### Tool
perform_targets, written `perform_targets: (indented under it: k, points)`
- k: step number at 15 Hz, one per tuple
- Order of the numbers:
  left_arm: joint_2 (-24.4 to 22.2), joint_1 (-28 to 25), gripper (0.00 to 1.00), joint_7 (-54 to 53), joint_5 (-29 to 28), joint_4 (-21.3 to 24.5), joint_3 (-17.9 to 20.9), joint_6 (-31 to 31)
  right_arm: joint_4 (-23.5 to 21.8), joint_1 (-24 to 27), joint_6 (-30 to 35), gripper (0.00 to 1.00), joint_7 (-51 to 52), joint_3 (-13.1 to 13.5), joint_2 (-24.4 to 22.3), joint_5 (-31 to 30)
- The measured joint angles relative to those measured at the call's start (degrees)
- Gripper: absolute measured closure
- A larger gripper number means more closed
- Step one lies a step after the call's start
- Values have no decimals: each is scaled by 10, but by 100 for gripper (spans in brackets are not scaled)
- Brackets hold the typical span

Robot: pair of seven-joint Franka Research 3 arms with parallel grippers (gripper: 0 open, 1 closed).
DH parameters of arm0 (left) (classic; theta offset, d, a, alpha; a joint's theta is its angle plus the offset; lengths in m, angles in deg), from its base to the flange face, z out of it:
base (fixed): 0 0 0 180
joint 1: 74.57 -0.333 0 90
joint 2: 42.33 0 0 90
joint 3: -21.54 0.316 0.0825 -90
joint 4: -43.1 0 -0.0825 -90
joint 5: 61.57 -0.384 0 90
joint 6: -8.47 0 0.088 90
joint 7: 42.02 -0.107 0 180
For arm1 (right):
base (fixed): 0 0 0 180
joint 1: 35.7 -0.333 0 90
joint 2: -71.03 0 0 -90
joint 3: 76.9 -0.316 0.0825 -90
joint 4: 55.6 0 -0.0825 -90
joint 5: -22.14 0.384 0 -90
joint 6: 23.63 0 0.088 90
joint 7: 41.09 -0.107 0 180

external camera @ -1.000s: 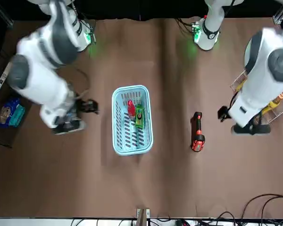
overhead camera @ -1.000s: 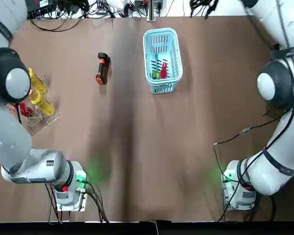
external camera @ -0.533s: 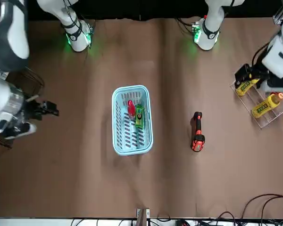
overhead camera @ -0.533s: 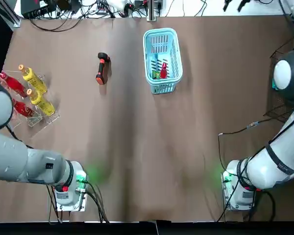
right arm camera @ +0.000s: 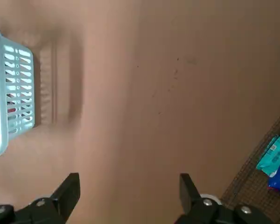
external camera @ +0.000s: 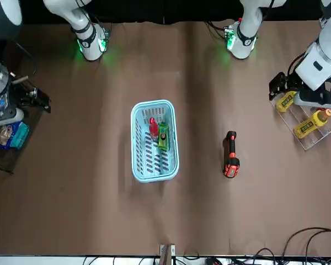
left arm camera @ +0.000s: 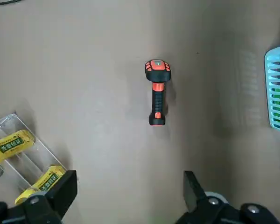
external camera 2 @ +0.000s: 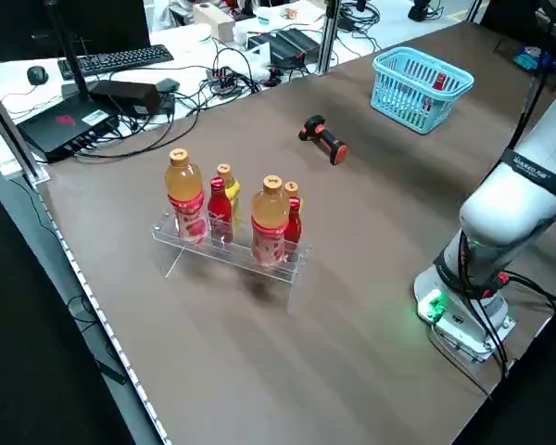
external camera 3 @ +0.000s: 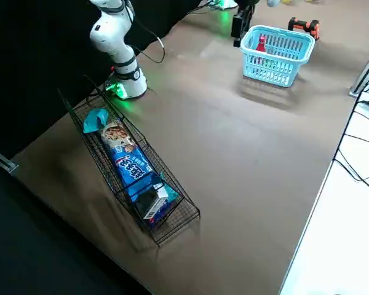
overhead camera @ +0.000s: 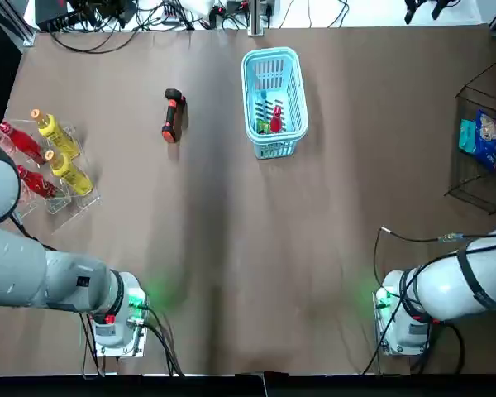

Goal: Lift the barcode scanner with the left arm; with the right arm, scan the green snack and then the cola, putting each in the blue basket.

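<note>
Item: barcode scanner (overhead camera: 173, 116), one, lying flat on the table to the robot's left of the blue basket (overhead camera: 270, 53) and apart from it. Expect a light, rigid plastic body with a grippy sleeve (probably only the window is delicate). Take it across the slim handle at mid-length. Its long axis runs from the robot's side toward the far edge, parallel to the basket; the wider end, toward the far edge, scans. Left gripper (left arm camera: 129, 182) and right gripper (right arm camera: 129, 182): both spread wide, empty, raised off to their own sides.

brown table (overhead camera: 231, 248) | blue basket (overhead camera: 273, 150) | barcode scanner (overhead camera: 173, 117) | bottle rack (external camera 2: 227, 254) | wire tray (overhead camera: 473, 179)
</note>
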Motion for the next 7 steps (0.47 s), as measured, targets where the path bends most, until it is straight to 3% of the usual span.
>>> perform_targets:
  k: [2,7]
  points:
    - [4,2,0,0,-4,-1,0,-2,-25,3,-8,3,-1,2,-21,-3]
    - [11,5,0,-2,-11,-4,0,-5,-28,13,-17,0,-38,7,-34,-3]
